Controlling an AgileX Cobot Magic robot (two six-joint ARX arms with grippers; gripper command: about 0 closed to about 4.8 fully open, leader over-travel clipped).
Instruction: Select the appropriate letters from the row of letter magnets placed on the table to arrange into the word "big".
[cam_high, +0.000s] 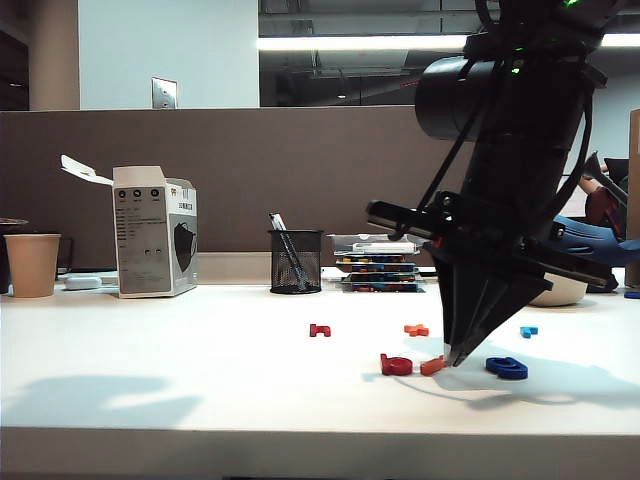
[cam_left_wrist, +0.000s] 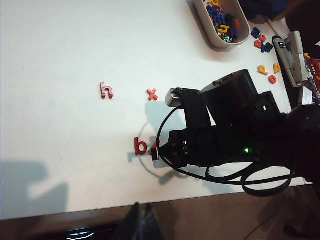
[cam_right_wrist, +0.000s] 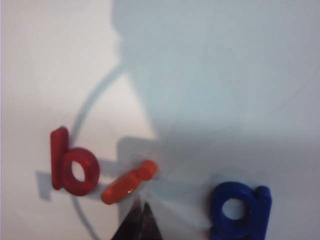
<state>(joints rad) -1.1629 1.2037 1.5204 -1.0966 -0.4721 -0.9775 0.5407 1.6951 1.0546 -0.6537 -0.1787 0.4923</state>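
On the wide, plain white, smooth-topped table, three small flat plastic magnets lie in a row near the front edge: a red rounded letter "b", a thin orange bar letter "i" and a dark blue looped letter "g". In the right wrist view the "b" stands upright, the "i" lies tilted just beside it, and the "g" sits a little apart on the far side of the "i".

The right end effector points down at the table with its black tips pressed together, clenched on nothing; the tips come down just beside the orange "i", between it and the blue "g". Whether they touch the magnet cannot be told. The same clenched tips show at the edge of the right wrist view.

The left end effector hangs off beyond the table's front edge, seen only as a dark sliver; its fingers look closed together, though the view is too dim to be sure.

Farther back on the table lie a dark red blocky letter "h", an orange-red letter "x" and a small light blue letter. Behind them stand a black mesh pen cup, a white cardboard box and a tan paper cup.
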